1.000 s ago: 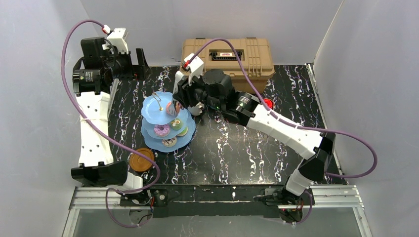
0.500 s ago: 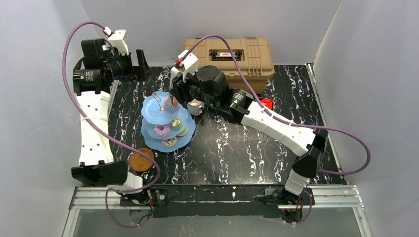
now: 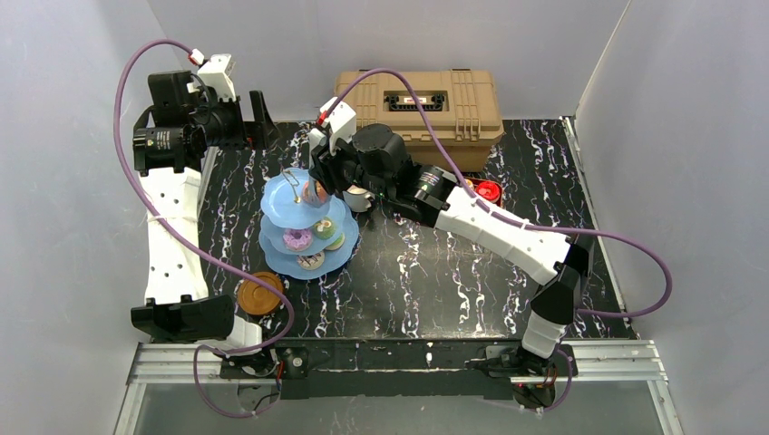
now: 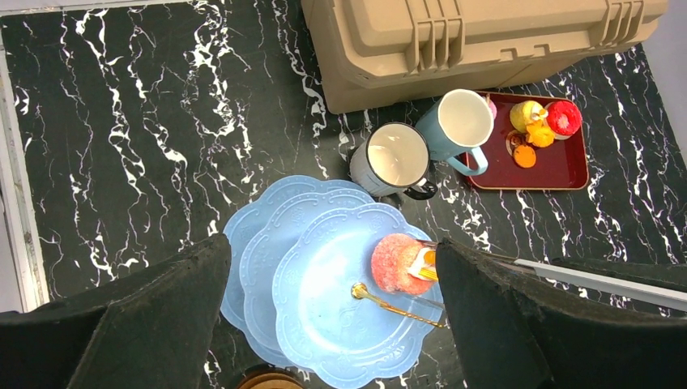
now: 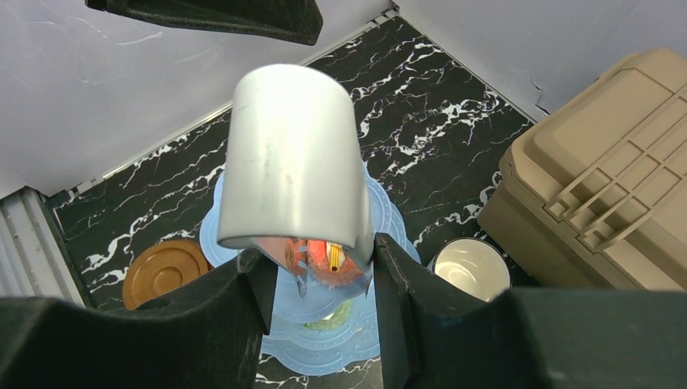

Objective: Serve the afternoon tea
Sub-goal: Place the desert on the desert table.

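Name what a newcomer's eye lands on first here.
The light-blue three-tier cake stand stands left of centre on the black marbled table. Over its top tier the right tool grips metal tongs pinching a pink cake. A tan toolbox sits at the back.

Cake stand (image 4: pixel 324 275), mugs (image 4: pixel 397 158) to its right, toolbox (image 4: pixel 454 40) behind, saucer (image 3: pixel 260 294) in front.

One cake stand (image 4: pixel 324 275), two mugs (image 4: pixel 397 158), one toolbox (image 3: pixel 417 100), one saucer
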`<state>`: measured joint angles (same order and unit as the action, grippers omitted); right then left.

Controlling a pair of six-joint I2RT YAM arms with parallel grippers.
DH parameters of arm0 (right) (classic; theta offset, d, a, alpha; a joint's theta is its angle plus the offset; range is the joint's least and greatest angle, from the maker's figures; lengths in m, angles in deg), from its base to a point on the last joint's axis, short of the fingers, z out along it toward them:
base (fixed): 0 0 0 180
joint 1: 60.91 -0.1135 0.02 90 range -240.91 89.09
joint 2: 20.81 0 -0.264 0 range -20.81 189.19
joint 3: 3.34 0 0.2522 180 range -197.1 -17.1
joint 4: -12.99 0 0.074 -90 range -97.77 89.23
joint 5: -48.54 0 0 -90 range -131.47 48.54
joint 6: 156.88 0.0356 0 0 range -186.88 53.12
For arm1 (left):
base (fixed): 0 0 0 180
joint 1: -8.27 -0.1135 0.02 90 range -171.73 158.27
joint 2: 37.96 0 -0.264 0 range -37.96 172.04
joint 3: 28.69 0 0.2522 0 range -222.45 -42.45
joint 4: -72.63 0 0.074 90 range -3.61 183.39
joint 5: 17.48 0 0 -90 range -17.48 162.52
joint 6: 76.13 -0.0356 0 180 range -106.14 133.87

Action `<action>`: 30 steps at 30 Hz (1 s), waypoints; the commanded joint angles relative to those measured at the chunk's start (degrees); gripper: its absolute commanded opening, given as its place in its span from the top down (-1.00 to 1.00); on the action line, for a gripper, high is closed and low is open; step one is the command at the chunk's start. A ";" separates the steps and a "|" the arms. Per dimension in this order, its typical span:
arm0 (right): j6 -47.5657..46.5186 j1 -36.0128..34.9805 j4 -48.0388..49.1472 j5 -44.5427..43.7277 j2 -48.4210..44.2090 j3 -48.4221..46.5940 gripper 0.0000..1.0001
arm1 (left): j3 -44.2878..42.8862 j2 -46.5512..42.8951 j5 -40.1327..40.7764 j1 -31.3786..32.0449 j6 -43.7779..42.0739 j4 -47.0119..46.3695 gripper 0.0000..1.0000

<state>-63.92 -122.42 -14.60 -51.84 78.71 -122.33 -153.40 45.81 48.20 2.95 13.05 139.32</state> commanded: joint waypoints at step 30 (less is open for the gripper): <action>-1.04 -0.27 4.11 -1.12 -4.46 -4.27 -0.07 | -2.86 -1.23 -1.79 -0.85 0.32 1.56 -0.93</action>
<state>-63.94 -122.45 -14.36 -51.64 78.65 -122.37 -154.58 45.81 47.70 2.66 13.05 139.82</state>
